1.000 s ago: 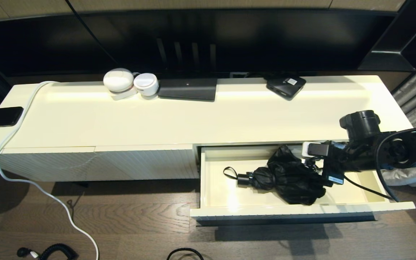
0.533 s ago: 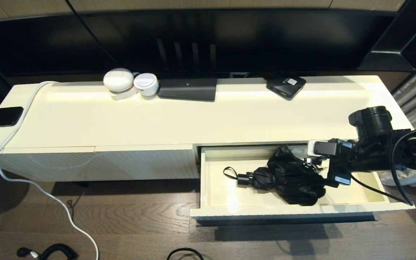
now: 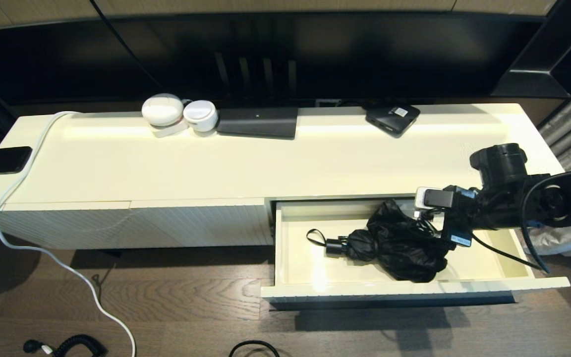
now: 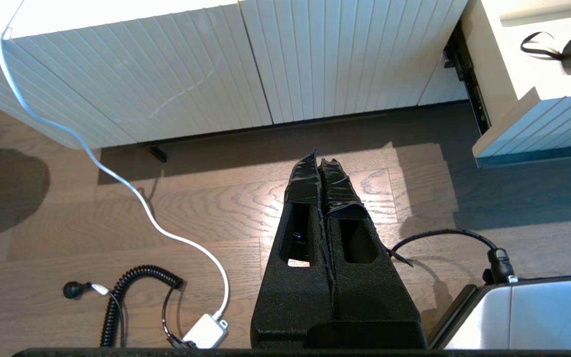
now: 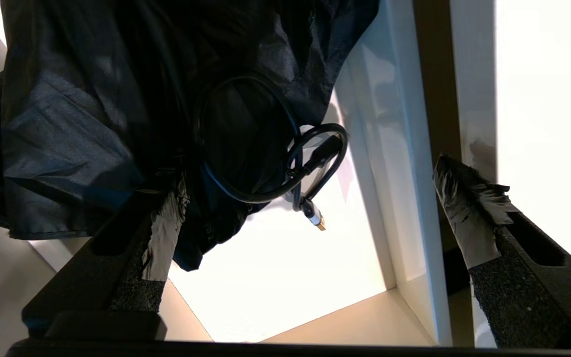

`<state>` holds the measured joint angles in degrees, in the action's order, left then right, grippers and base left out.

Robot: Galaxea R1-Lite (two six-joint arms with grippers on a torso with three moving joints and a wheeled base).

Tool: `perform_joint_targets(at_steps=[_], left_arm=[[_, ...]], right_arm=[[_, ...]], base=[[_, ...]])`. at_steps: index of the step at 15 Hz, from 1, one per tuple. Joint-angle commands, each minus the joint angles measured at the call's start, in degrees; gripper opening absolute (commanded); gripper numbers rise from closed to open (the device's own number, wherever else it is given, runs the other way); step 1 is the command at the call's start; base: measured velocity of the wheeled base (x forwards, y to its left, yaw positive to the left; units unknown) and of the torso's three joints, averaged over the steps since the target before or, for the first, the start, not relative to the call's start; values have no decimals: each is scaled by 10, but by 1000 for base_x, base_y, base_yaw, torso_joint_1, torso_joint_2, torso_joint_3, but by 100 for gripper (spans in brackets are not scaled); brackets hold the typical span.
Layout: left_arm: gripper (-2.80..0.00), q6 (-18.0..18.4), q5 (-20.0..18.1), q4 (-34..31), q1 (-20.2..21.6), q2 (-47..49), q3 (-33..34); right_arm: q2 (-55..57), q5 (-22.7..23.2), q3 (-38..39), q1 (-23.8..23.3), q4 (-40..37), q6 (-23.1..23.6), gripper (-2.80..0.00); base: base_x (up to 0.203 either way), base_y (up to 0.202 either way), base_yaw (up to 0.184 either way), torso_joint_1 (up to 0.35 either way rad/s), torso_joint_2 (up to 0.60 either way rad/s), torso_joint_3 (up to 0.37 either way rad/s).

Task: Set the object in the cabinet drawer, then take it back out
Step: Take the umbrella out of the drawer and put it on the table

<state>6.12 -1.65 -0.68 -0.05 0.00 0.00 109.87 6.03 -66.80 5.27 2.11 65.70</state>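
I see the black umbrella (image 3: 394, 245) lying inside the open drawer (image 3: 414, 288), its long way running side to side, handle end toward my left. My right gripper (image 5: 310, 218) sits at the umbrella's right end with its jaws spread wide; one finger (image 5: 164, 233) is beside the cloth, the other out by the drawer's back wall. It holds nothing. My left gripper (image 4: 321, 166) hangs over the floor, jaws pressed together, so the right arm is nearer. Since half a second ago, the right gripper has barely moved.
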Motion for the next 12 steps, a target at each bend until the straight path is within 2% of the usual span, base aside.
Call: perform_joint_targets(at_steps=[1, 8, 12], left_arm=[[-280, 0, 0, 0, 0, 0, 0], [-280, 0, 0, 1, 0, 0, 0], [-280, 0, 0, 0, 0, 0, -1]], right_arm=[[10, 0, -1, 1, 0, 3, 0], [34, -2, -38, 4, 1, 3, 0], [42, -4, -34, 4, 15, 3, 0]], base=[[0, 0, 0, 0, 0, 0], [0, 0, 0, 0, 0, 0], [0, 0, 0, 0, 0, 0]])
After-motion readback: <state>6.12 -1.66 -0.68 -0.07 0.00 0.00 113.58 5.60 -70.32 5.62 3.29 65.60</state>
